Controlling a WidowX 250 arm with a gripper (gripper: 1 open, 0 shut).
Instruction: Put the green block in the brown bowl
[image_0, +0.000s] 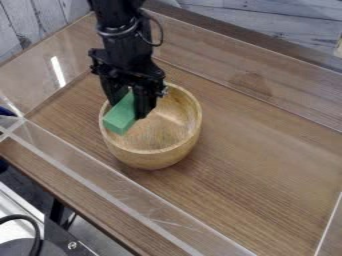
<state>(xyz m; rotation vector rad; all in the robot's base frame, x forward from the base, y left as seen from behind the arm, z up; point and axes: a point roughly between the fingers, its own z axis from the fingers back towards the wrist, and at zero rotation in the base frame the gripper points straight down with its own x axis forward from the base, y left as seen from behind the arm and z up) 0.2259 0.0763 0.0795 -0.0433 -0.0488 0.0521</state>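
Observation:
The brown bowl (160, 135), round and of light wood, sits on the wooden table left of centre. My black gripper (132, 97) points down over the bowl's left rim and is shut on the green block (120, 115). The block hangs tilted, its lower end just above the left rim and inner wall of the bowl. I cannot tell whether it touches the wood. The fingers (140, 92) cover the block's upper end.
A clear acrylic wall (80, 165) runs along the front and left of the table. The wood tabletop (254, 150) stretches right of the bowl. Black cables (20, 235) lie at the lower left, off the table.

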